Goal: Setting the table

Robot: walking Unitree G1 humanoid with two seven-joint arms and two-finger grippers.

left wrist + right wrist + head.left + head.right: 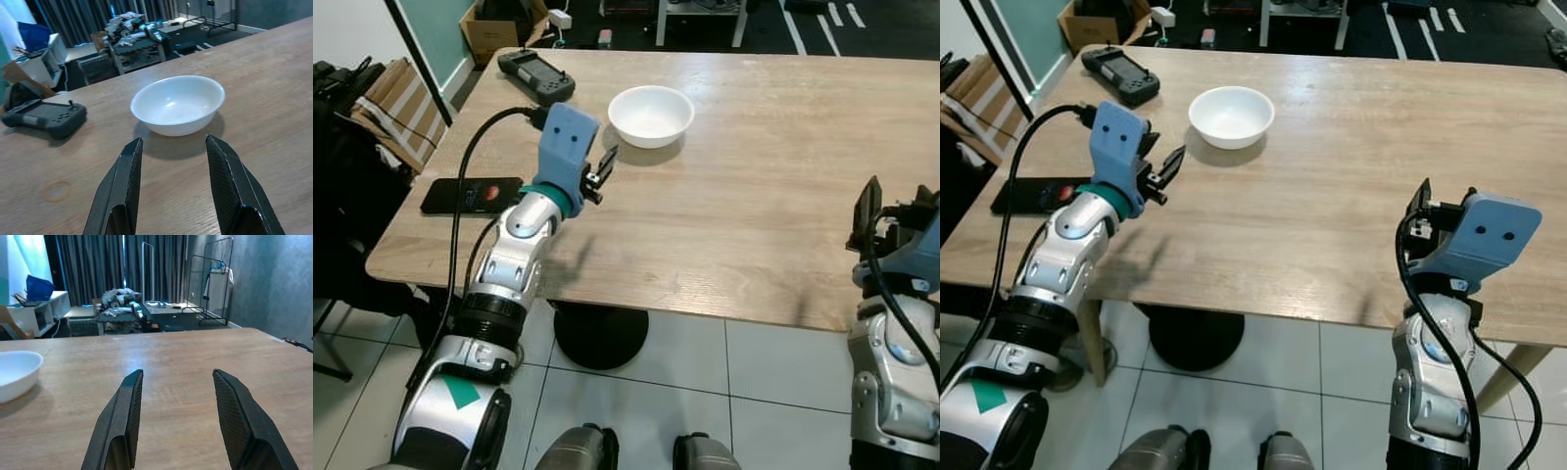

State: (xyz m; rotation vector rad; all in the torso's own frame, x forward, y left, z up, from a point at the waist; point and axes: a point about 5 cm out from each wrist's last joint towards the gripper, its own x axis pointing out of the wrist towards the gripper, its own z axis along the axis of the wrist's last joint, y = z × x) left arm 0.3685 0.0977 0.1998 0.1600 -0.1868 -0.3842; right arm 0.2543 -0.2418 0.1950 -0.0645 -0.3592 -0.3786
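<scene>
On the far counter [754, 196] sits the white bowl [651, 115]; left gripper [605, 166] hovers near it, fingers spread, right gripper [176, 426] also open but well off to the right; a low approach could shove it

One light wooden rectangular surface [754, 196] carries three things. There is one round white ceramic bowl [651, 116] toward the far left. There is one dark grey handheld controller with small buttons [536, 75] at the far left corner. There is one flat black phone with a red mark on its screen [472, 195] by the left edge.

Two silver robot arms are counted, one on the left and one on the right, each ending in one gripper: the left gripper [605, 164] and the right gripper [1417, 222], each with two long black fingers.

On the floor beyond the far left corner stands one open brown cardboard box [494, 32].
</scene>
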